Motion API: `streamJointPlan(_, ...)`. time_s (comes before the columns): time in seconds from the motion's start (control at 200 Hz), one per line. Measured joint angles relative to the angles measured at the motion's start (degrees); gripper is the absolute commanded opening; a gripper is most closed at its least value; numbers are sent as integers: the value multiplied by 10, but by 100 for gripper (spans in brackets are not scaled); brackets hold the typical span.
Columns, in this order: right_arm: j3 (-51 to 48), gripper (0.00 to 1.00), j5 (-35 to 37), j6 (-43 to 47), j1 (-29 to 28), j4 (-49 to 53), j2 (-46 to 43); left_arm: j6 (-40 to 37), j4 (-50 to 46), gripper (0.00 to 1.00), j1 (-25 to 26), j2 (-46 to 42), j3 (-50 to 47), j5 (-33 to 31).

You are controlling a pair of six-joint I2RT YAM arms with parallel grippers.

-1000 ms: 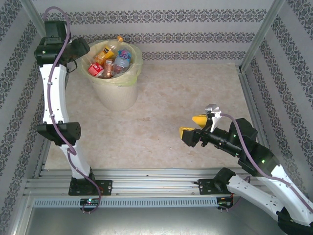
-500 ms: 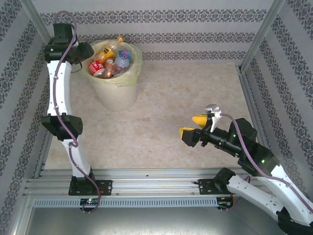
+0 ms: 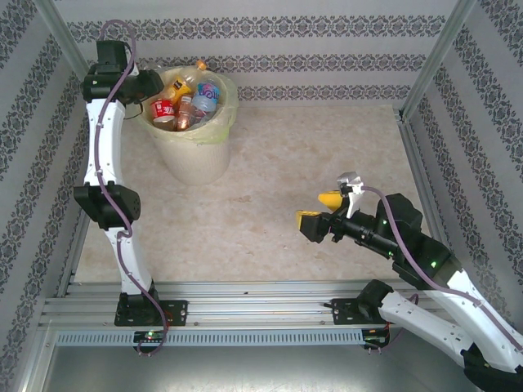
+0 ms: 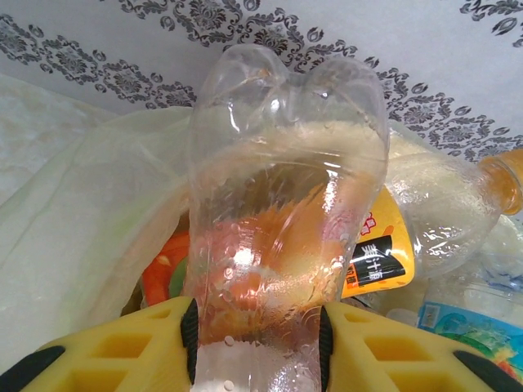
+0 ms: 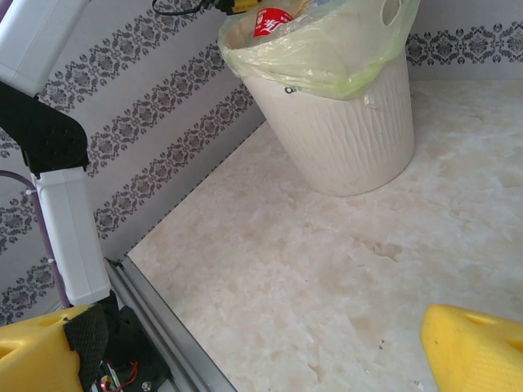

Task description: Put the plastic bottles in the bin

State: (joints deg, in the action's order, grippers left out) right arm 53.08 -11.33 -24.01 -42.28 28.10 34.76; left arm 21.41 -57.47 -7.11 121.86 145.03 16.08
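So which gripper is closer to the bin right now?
Left gripper: at the rim of the bin, shut on a clear bottle. Right gripper: open over the table, well away.

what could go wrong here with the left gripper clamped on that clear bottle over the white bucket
The large round white bin looks full nearly to its rim, so the clear plastic bottle in the shut left gripper may roll off the other bottles and out when released. The pale yellow-green liner bag bulges right beside the yellow fingers; pulling back could snag it.
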Motion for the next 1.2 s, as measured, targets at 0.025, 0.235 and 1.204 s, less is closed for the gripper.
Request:
streamJointPlan(0.025,0,98,0,0,0,0,0,0,0,43,0,0,1,1)
streamJointPlan(0.235,0,98,0,0,0,0,3,-2,0,46,0,-1,2,7)
streamJointPlan(1.204,0,98,128,19,0,53,-58,-59,190,100,45,-651,-656,76)
